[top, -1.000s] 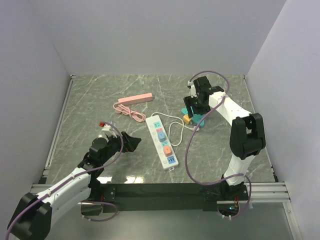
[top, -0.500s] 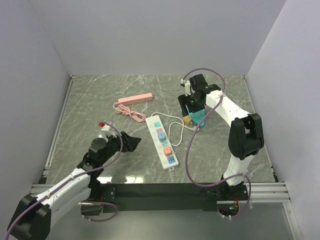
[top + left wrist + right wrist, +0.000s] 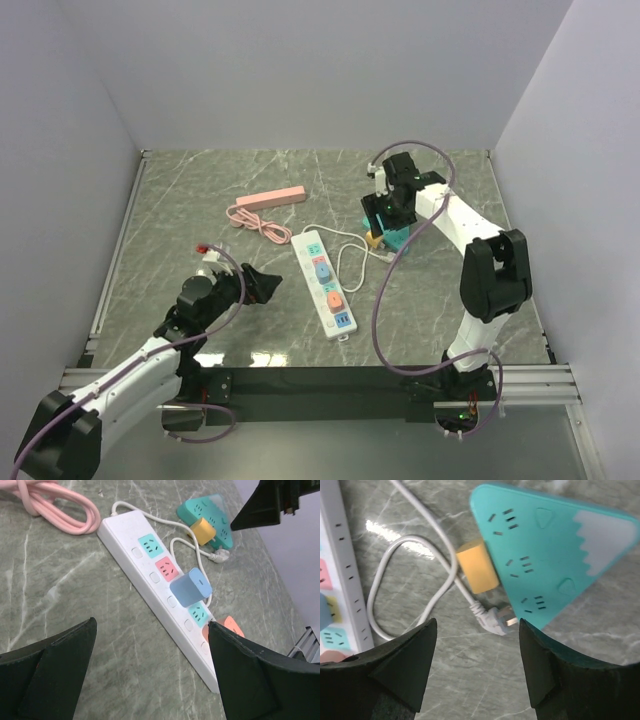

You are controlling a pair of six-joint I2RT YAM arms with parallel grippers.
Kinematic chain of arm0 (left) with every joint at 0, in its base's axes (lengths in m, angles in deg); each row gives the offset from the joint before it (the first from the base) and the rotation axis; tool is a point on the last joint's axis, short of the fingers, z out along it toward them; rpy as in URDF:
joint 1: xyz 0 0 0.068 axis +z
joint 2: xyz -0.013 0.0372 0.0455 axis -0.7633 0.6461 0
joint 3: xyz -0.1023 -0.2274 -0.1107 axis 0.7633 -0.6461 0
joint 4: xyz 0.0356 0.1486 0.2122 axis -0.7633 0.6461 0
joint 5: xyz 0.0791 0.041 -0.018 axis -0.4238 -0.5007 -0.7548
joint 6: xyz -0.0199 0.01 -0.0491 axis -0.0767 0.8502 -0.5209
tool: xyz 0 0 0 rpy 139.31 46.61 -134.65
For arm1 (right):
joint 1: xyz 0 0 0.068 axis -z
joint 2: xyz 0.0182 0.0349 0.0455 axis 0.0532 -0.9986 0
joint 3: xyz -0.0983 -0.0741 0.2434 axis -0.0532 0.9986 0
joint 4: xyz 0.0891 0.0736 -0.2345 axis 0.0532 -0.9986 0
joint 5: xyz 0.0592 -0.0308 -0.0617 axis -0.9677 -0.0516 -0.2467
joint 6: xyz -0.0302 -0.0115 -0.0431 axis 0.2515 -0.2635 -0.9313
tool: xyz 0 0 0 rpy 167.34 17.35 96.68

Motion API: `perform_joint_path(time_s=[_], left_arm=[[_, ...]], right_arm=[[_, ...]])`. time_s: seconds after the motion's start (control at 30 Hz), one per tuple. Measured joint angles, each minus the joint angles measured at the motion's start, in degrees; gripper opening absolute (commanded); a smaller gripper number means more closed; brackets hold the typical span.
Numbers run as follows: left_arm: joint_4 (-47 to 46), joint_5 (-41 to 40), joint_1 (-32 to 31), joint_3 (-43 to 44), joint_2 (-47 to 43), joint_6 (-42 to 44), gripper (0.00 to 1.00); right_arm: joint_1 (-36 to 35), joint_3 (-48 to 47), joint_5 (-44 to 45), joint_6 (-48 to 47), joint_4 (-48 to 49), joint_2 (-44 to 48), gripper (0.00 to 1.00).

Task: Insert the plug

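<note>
The white plug (image 3: 497, 617) ends the white power strip's (image 3: 312, 246) cord and lies flat on the table. Its prongs point at the edge of a teal triangular socket block (image 3: 555, 545). A yellow adapter (image 3: 477, 572) sits on that block's side. My right gripper (image 3: 477, 622) hovers open just above the plug, nothing between its fingers. In the top view it (image 3: 385, 212) stands over the teal block (image 3: 400, 240). My left gripper (image 3: 151, 625) is open and empty, low over the table left of the strip (image 3: 127, 540).
A blue adapter (image 3: 191, 587) and an orange one (image 3: 334, 297) are plugged into the white strip. A pink power strip (image 3: 270, 198) with a coiled pink cord (image 3: 258, 222) lies at the back left. Grey walls enclose the marble table (image 3: 180, 200).
My right gripper has shifted slightly left and back again over the teal block, staying open. The left arm has not moved.
</note>
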Motion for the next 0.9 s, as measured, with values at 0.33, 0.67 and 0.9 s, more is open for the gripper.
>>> perform_joint_path(time_s=[0.33,0.67,0.9], left_arm=[[-0.33,0.68,0.02,0.00,1.95,-0.02,0.99],[-0.31,0.63,0.02,0.00,-0.13,-0.02,0.99],[-0.39,1.03,0.00,0.00,-0.02,-0.02,0.99]], right_arm=[[5.46,0.07,3.13,0.04,4.52,0.44,0.76],[5.16,0.17,2.80,-2.25,5.73,-3.41,0.75],[4.46,1.88,0.59,-3.52,6.25,-3.56,0.75]])
